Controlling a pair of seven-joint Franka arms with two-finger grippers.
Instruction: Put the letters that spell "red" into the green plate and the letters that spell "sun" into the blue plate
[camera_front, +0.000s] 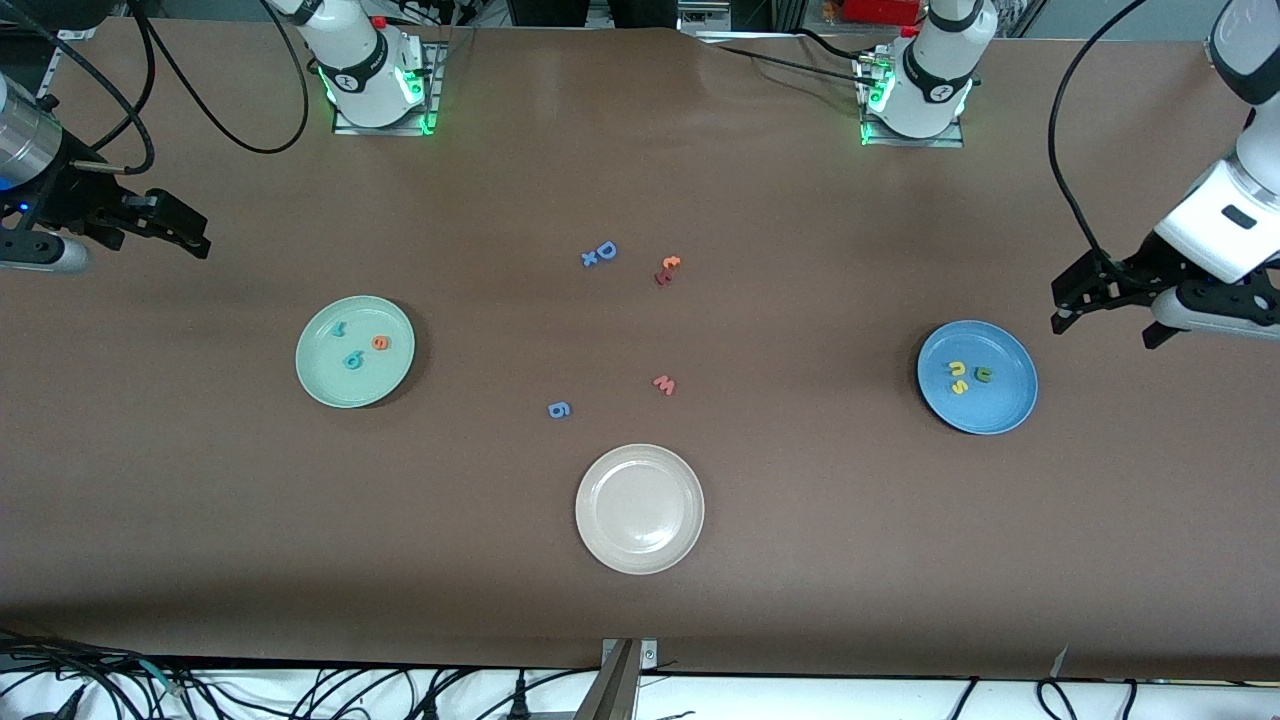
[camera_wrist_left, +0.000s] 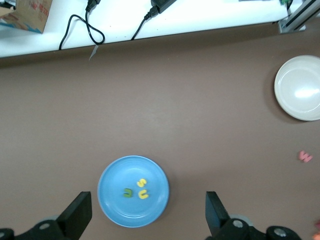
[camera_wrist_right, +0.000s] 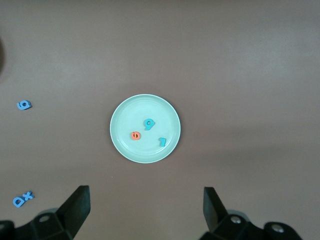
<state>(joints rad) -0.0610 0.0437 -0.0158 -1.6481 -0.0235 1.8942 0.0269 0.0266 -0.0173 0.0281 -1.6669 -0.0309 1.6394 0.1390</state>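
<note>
The green plate (camera_front: 318, 380) holds a teal "r" (camera_front: 338, 327), an orange "e" (camera_front: 380, 342) and a teal letter shaped like a 9. In the right wrist view these letters lie together on the green plate (camera_wrist_right: 125, 147). The blue plate (camera_front: 1010, 405) holds a yellow "n" (camera_front: 957, 368), a yellow "s" (camera_front: 959, 386) and an olive "u" (camera_front: 983, 375). My left gripper (camera_front: 1062, 305) hangs open and empty over the table beside the blue plate (camera_wrist_left: 150, 212). Open and empty too, my right gripper (camera_front: 200, 238) hovers at the right arm's end of the table, away from the green plate.
A beige-white plate (camera_front: 600, 540) sits nearest the front camera at mid-table. Loose letters lie in the middle: a blue "g" (camera_front: 559, 409), a pinkish "w" (camera_front: 665, 385), a blue "D" with an "x" (camera_front: 601, 253), and an orange "t" on a red letter (camera_front: 667, 268).
</note>
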